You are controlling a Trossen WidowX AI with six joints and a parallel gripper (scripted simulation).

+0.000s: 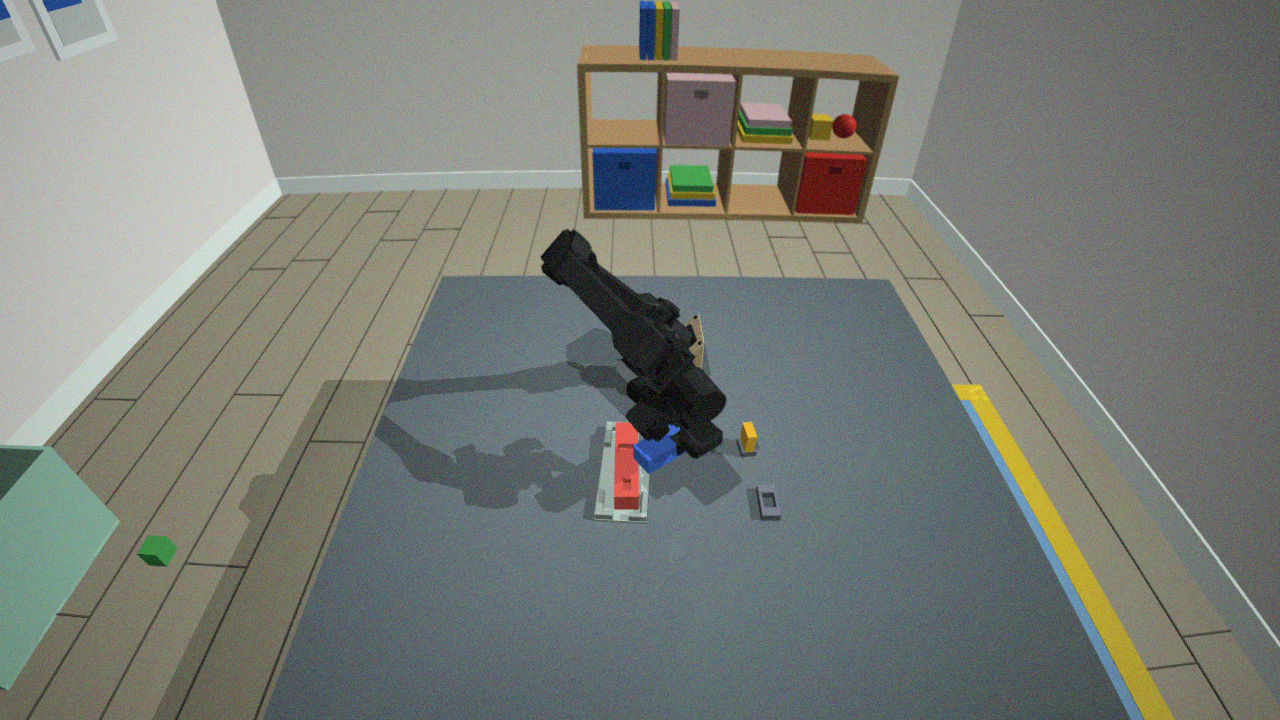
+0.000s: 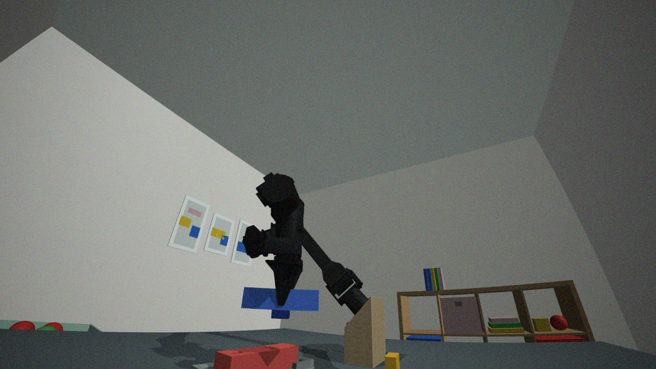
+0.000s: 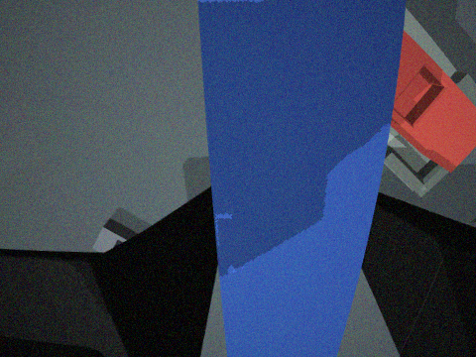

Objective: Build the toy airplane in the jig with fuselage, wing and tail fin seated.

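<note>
The red fuselage (image 1: 626, 490) (image 2: 257, 357) (image 3: 441, 121) lies in the pale grey cradle (image 1: 606, 488), and it looks flat. A socket shows in its top in the wrist view. My gripper (image 1: 673, 440) (image 2: 282, 299) (image 3: 281, 196) is shut on the blue wing (image 1: 654, 454) (image 2: 305, 299) (image 3: 297, 124). The wing hangs above the mat, near level, with its tab (image 2: 280, 314) pointing down and not touching the fuselage. In the top view it overlaps the fuselage's right side. The orange-yellow tail fin (image 1: 749, 436) (image 2: 392, 360) stands upright right of the gripper.
A small grey holder (image 1: 768, 503) (image 3: 105, 240) with a rectangular opening lies on the mat (image 1: 716, 617), right of the cradle. A wooden block (image 1: 698, 333) (image 2: 364, 342) stands behind the gripper. A shelf (image 1: 725, 64) stands by the back wall.
</note>
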